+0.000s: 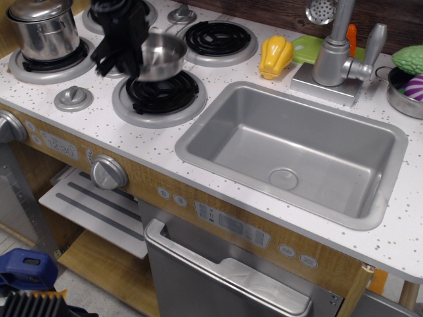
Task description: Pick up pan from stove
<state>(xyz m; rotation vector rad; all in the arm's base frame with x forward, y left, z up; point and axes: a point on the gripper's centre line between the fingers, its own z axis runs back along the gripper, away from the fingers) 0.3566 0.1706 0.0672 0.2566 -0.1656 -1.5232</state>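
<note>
My gripper (129, 61) pinched the saucepan (160, 57) by its rim, with the pan hanging just beside the fingers, above the front burner (160, 92). I worried the shiny rim might slip and clang down.

readable text "12:30" on the stove's front panel

Black end effector (129, 58) raised, blurred, clamped on the pan (162, 57) rim, arm reaching from above
</note>
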